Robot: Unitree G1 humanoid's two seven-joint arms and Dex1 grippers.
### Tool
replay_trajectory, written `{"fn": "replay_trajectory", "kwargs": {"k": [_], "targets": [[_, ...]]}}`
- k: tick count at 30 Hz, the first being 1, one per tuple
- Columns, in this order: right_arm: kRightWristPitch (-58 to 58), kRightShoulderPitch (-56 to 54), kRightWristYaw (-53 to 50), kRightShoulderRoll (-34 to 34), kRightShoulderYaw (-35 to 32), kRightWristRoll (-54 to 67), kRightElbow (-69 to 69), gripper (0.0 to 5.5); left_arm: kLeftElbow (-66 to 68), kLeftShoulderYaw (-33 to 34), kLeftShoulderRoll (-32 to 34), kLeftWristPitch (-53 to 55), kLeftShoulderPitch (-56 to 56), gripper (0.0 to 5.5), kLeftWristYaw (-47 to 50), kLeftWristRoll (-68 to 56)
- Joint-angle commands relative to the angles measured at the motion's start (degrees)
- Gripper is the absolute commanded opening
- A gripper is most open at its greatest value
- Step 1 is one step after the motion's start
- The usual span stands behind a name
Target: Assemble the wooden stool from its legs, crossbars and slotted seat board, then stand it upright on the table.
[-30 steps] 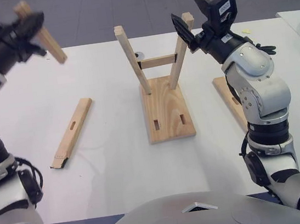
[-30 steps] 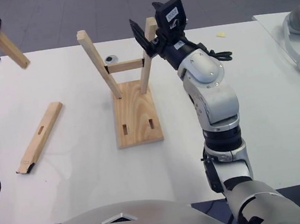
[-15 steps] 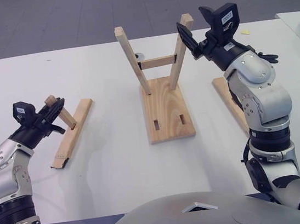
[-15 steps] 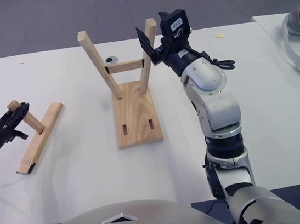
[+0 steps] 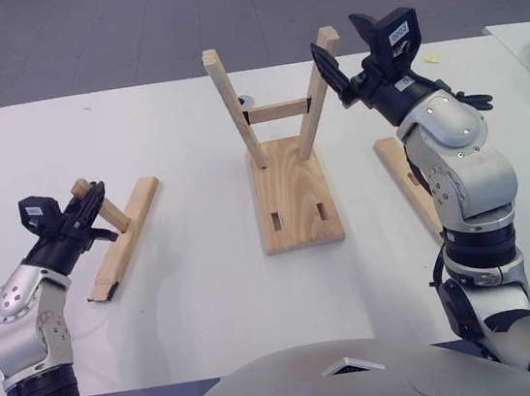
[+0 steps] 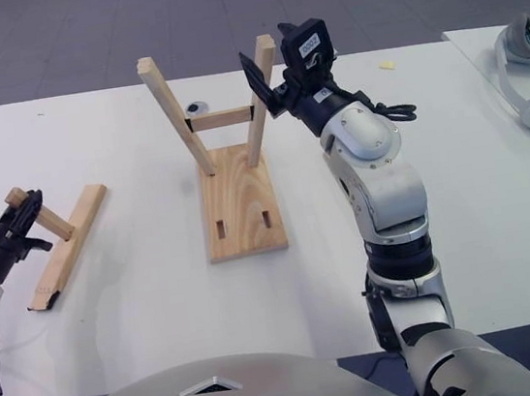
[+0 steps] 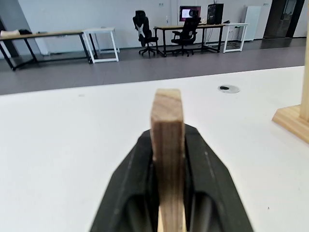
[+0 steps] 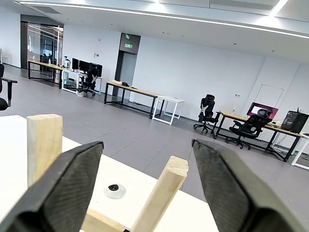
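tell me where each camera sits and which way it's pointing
Head eyes: on the head, looking forward and down at the table; both arms show.
Left wrist: on the left arm, looking along the left gripper shut on a crossbar.
Right wrist: on the right arm, looking past the open right gripper at two legs.
All share the stool.

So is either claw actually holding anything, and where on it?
The left gripper is shut on a short wooden bar, clamping its sides nearer the raised end. The right gripper is open around a standing leg's top, holding nothing.
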Motion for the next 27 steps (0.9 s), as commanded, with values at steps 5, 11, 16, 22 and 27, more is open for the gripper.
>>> {"fn": "replay_trajectory", "kwargs": {"k": [5, 11, 16, 22, 27], "targets": [[-0.27, -0.10, 0.13, 0.10, 0.96, -0.58, 0.10, 3.43, 2.88, -3.55, -2.02, 0.68, 4.58, 0.40, 2.23, 4.12], [-0.50, -0.82, 0.04, 0.15, 1.25, -0.65, 0.58, 3.43, 8.25, -6.19, -3.12, -3.44, 5.97, 0.40, 2.35, 6.10], [-0.36, -0.87, -0.04, 0.16, 1.27, -0.61, 0.49, 3.43, 10.65, -5.25, -2.93, -3.62, 6.13, 0.40, 2.70, 5.09], [-0.31, -0.93, -0.25, 0.32, 1.29, -0.64, 0.46, 3.43, 12.53, -6.40, -1.52, -3.15, 5.93, 0.40, 1.88, 5.13], [-0.29, -0.84, -0.31, 0.56, 1.29, -0.53, 0.29, 3.43, 12.26, -8.16, -0.60, -2.21, 6.02, 0.77, 1.72, 5.07]]}}
